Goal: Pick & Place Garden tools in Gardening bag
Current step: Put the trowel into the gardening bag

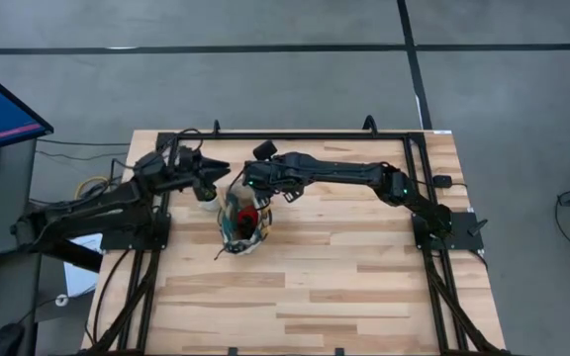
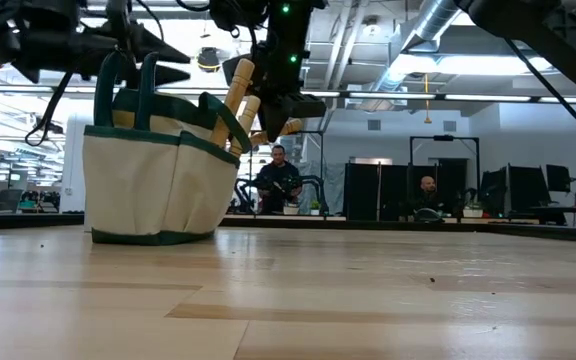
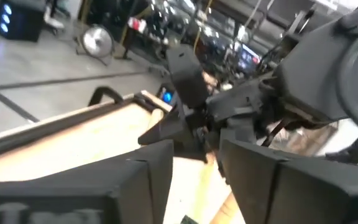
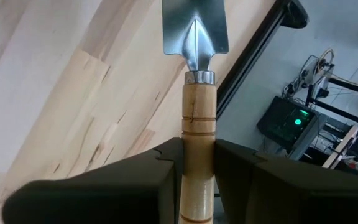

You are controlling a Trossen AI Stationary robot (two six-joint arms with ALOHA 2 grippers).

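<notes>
- Right gripper (image 4: 197, 165): at bottom centre of the right wrist view, its two dark fingers are clamped on the light wooden handle of a trowel (image 4: 196, 93), whose silver blade points toward the top of the frame over the bare table (image 1: 364, 287)
- The same trowel in the low view: it appears to be the wooden shaft under the right arm at upper centre, just right of the bag's rim; whether it touches the bag cannot be told
- Gardening bag (image 2: 158, 180): a beige tote with dark green trim, standing upright at left of the low view; in the high view it sits just left of centre, between the two grippers
- Tools already in the bag: wooden handles (image 2: 238, 95) lean out of its right side, and something red shows inside from above
- Left gripper (image 1: 209, 176): held at the bag's upper-left edge in the high view; its jaws stand apart with nothing visibly between them
- Handling, as a judgement: the trowel is stiff and light, blade-heavy, with a smooth round handle that may twist in the grip; a hold near the ferrule suits it best
- Handling of the bag: soft fabric, likely to sag or tip if a tool catches its rim
</notes>
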